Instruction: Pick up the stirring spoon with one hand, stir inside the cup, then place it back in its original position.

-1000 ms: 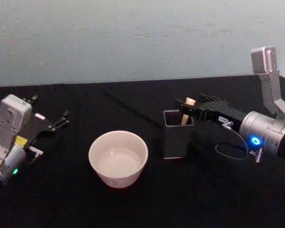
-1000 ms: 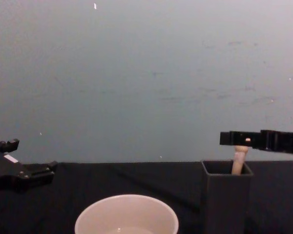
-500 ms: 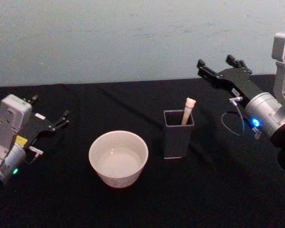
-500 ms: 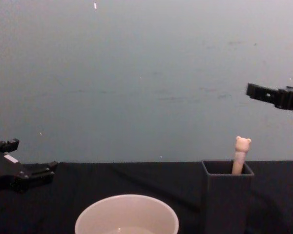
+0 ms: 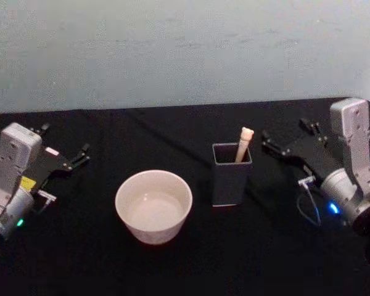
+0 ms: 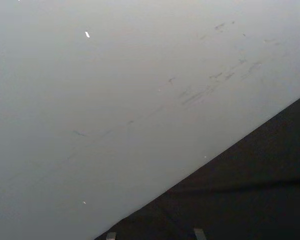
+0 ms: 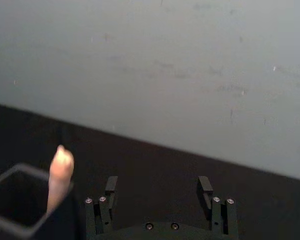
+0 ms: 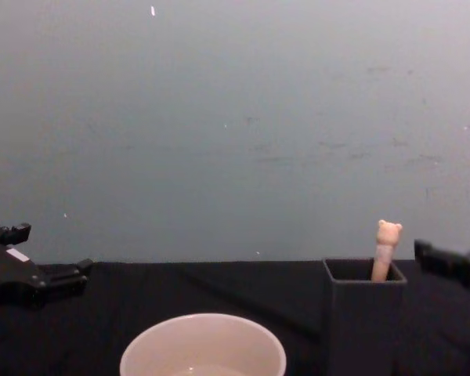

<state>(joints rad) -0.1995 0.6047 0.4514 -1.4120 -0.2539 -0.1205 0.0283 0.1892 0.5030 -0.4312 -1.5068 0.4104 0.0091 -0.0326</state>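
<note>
Just to the left of our right end effector [image 5: 285, 139], whose black fingers stand spread apart with nothing between them, the tall dark grey holder [image 5: 231, 174] sits on the black cloth-covered bench [image 5: 265, 246]. It is square-mouthed with matte walls. The stirring spoon [image 5: 243, 144] stands inside it, leaning on the rim nearest that end effector, its beige wood-like handle topped by a tiny bear head. Farther left of the holder rests the cup [image 5: 153, 206], wide, round, smooth-rimmed and cream-white. Our left end effector [image 5: 63, 147] is parked at the bench's far left, well apart from the cup, fingers spread and empty.
</note>
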